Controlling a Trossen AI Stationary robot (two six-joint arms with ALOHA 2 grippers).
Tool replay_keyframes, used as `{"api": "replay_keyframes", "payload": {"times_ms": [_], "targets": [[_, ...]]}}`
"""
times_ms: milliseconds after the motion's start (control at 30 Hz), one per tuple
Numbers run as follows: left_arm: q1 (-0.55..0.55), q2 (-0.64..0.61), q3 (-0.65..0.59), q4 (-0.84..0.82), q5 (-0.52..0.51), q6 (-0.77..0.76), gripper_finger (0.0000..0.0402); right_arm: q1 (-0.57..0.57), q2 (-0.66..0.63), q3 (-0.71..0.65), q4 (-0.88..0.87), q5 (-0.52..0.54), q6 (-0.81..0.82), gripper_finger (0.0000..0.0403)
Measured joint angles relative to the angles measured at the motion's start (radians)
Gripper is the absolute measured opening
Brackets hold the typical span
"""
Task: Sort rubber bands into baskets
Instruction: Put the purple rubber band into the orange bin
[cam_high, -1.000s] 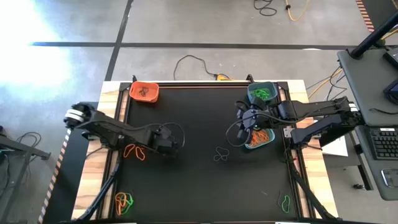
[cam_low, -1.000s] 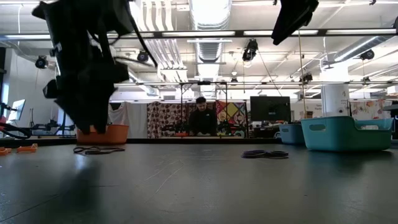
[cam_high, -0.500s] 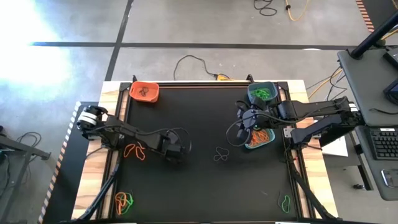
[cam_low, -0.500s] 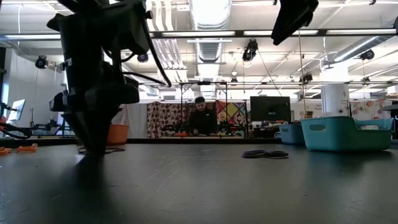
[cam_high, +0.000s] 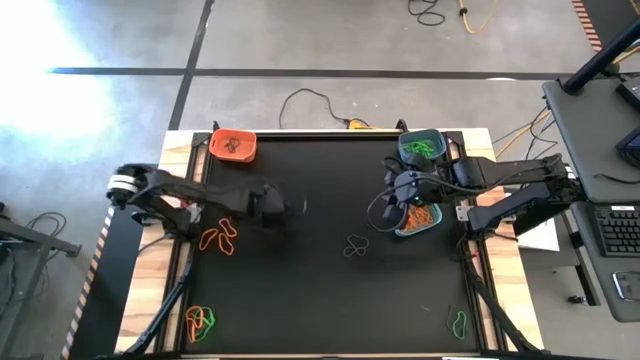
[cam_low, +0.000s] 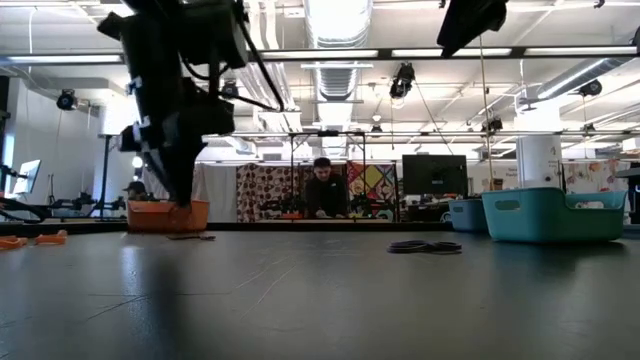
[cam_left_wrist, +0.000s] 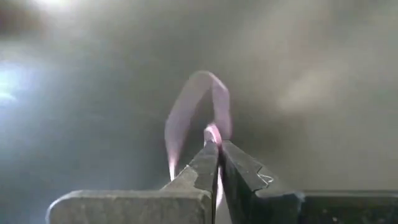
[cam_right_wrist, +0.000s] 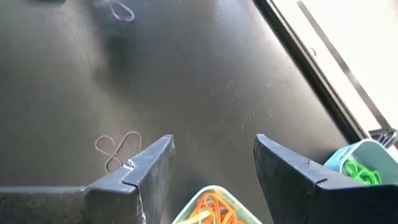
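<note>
1. The left gripper (cam_left_wrist: 214, 146) has its fingers pinched together on a thin rubber band (cam_left_wrist: 189, 106), whose loop arches up past the tips.
2. That gripper (cam_high: 283, 208) hangs over the black table (cam_high: 320, 290), near the orange basket (cam_high: 232, 146).
3. The right gripper (cam_right_wrist: 211, 158), fingers apart and holding nothing, hovers far from the orange basket, above the blue basket (cam_high: 417, 222) of orange bands; the teal basket (cam_high: 422, 149) sits just beside.
4. A dark band lies mid-table.
</note>
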Motion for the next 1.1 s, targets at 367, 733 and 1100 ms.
{"api": "replay_keyframes", "payload": {"times_ms": [367,733,1100], "targets": [[0.654,-0.173,0.010,-0.027,-0.135,0.441,0.0000,0.000,0.000,-0.003,-0.014,-0.060,0.132,0.0210],[1.002,-0.207,0.065,0.081,-0.100,0.657,0.0000,0.013,0.005,-0.040,0.027,-0.071,0.204,0.0210],[1.023,-0.167,0.177,0.197,-0.013,0.687,0.0000,0.023,0.005,-0.063,0.026,-0.071,0.250,0.0210]]}}
